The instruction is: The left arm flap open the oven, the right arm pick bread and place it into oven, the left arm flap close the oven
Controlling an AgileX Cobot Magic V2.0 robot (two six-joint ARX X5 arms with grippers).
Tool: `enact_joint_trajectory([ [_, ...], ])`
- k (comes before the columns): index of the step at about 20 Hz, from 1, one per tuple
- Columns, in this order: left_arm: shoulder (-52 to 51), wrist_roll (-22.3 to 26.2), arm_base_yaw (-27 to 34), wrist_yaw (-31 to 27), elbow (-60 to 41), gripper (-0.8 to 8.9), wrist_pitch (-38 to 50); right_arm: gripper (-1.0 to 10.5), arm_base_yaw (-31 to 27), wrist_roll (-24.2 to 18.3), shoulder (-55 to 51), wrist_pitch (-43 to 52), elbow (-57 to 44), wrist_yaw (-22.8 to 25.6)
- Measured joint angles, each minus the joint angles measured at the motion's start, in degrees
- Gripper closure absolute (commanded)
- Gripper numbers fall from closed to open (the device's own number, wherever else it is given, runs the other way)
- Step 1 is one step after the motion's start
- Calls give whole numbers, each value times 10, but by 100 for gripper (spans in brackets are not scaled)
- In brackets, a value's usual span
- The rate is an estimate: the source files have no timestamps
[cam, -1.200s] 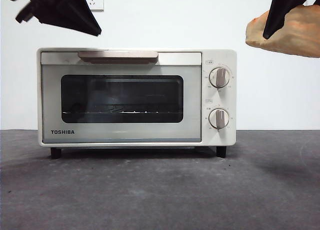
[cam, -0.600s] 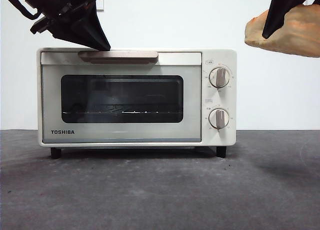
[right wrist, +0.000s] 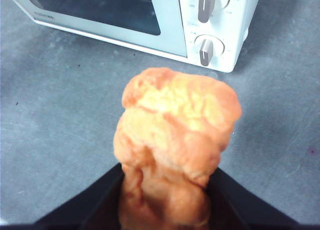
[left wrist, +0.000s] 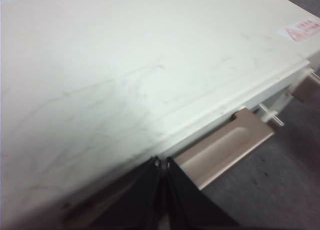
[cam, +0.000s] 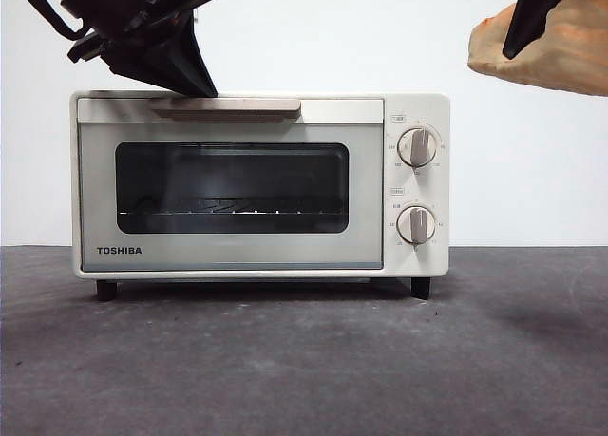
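Observation:
The cream-white TOSHIBA oven (cam: 256, 184) stands on the dark table with its door shut. Its beige bar handle (cam: 224, 105) runs along the door's top edge and shows in the left wrist view (left wrist: 225, 150). My left gripper (cam: 195, 80) has its jaws shut, with the tips at the left part of the handle, by the oven's top front edge (left wrist: 162, 162). My right gripper (cam: 532, 23) is shut on the golden-brown bread (cam: 546, 47) and holds it high in the air to the right of the oven. The bread (right wrist: 172, 140) fills the right wrist view between the jaws.
Two round knobs (cam: 416, 147) sit on the oven's right panel. The grey table (cam: 304, 360) stretches in front of the oven. A white wall lies behind, with a socket partly hidden by the left arm.
My left gripper has come down and to the right, from the top left corner to the oven's handle. My right gripper with the bread has barely moved.

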Motion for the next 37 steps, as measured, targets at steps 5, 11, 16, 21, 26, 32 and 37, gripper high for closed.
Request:
enact_joint_trajectory([
  [5, -8, 5, -29, 6, 7, 798, -62, 743, 0, -3, 0, 0, 0, 0],
  [11, -6, -6, -77, 41, 3, 798, -223, 743, 0, -3, 0, 2, 0, 0],
  [16, 10, -40, -102, 21, -13, 798, -285, 743, 0, -14, 0, 10, 0, 0],
  [21, 10, -60, -112, 17, -13, 797, -297, 743, 0, -15, 0, 27, 0, -27],
  [26, 9, -66, -114, 14, -13, 797, -298, 742, 0, -16, 15, 33, 0, -41],
  [32, -72, -68, -73, -14, -13, 798, -298, 742, 0, -16, 62, 67, 0, -75],
  [37, -195, -77, 24, 6, -50, 798, -302, 742, 8, -16, 130, 95, 22, -102],
])
